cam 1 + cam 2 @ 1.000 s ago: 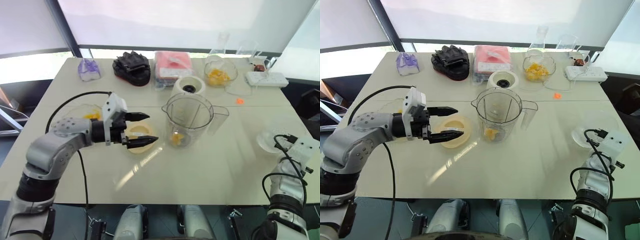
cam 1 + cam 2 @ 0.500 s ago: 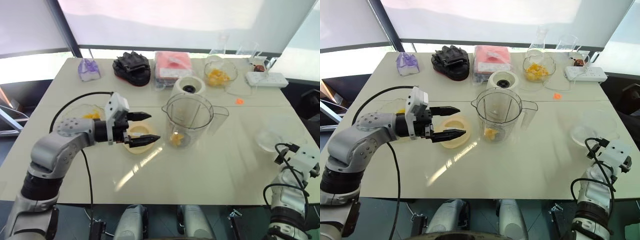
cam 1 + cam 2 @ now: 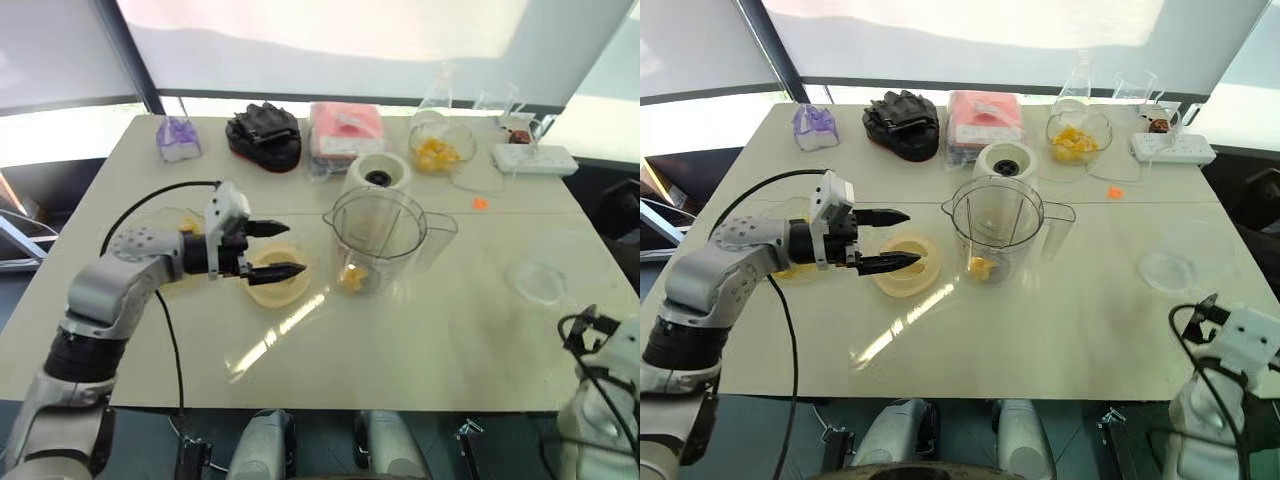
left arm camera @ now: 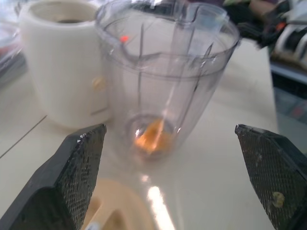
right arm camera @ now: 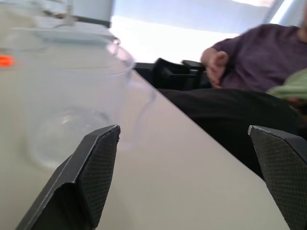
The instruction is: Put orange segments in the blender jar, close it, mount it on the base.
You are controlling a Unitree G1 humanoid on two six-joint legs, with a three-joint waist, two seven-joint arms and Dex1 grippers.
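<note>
Left gripper (image 3: 278, 250), fingers spread wide and empty, is hovering level over the cream lid (image 3: 279, 277), pointing at the blender jar (image 3: 375, 240). Orange segments (image 4: 152, 136) are lying in the jar's bottom, the base (image 3: 378, 176) standing just behind. Right gripper (image 5: 189, 177), fingers also apart, is hanging beside an empty clear cup (image 3: 545, 281) near the table (image 3: 420, 340) edge.

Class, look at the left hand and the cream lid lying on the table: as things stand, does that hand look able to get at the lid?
Probably yes. The left hand hangs open just over the cream lid, and nothing lies between them; the blender jar stands apart to one side.
</note>
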